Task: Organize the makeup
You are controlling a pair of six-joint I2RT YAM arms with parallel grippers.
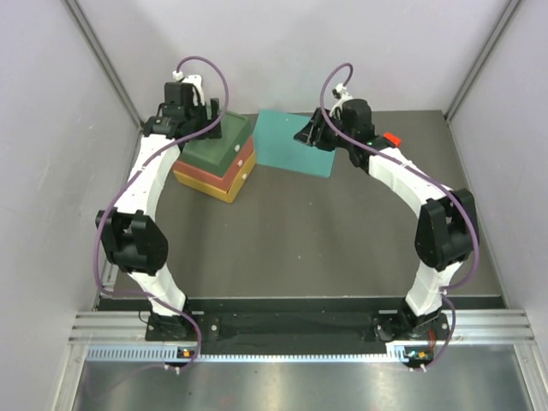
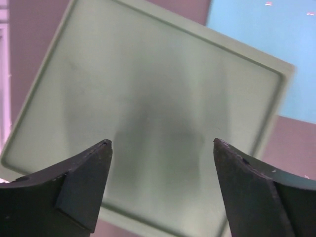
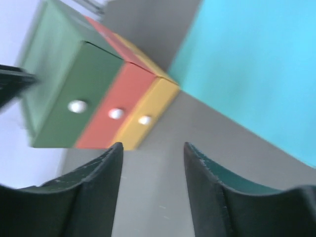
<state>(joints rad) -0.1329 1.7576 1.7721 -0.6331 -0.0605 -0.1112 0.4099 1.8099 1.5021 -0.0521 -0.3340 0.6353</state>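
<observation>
makeup not visible anywhere; maybe inside drawer stack [image 1: 224, 167], you can't confirm. right end effector [image 3: 152, 145] spread, by teal mat [image 1: 291, 145], facing knobs [image 3: 116, 113]: miss knob and you shove whole stack. farther left, left end effector [image 2: 162, 143] spread over green top [image 2: 148, 89]: arms may collide.

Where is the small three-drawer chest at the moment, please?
The chest stands at the far left of the table in the top view, directly beneath the left gripper, with the teal mat beside it on the right.
</observation>
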